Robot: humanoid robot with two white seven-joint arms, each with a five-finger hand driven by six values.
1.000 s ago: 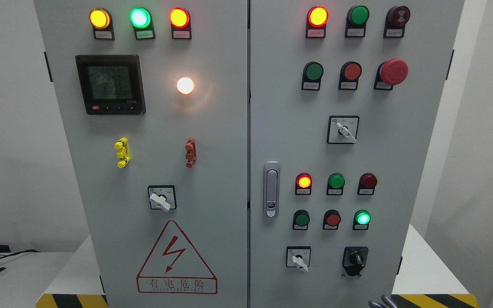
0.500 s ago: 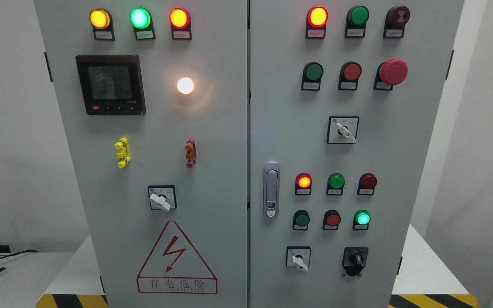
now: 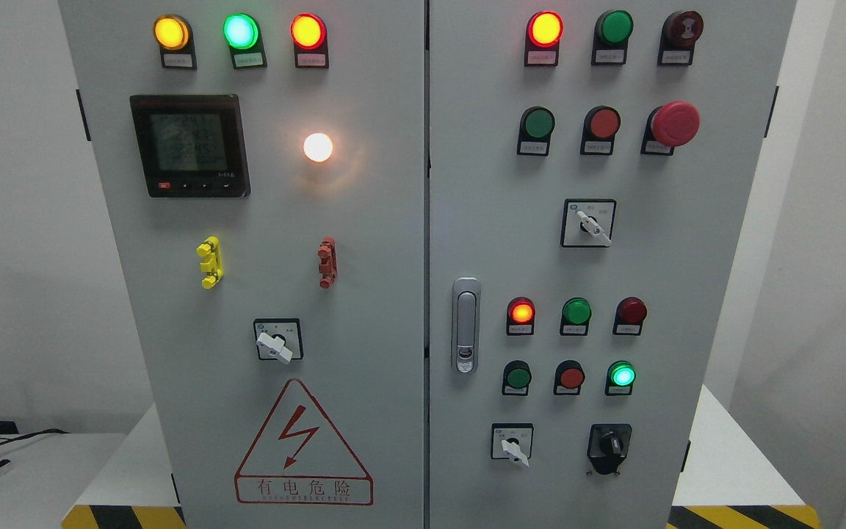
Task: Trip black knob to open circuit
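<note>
Black knob untouched at the lower right of the cabinet's right door, no robot hand anywhere in sight.

Neither arm shows, so I can't tell how the fingers are set. The knob's pointer seems tilted up to the right, though its markings are too small to read. A white selector switch sits just left of it, and a lit green lamp just above. The label plates are illegible, and the cabinet's bottom edge is cut off.
</note>
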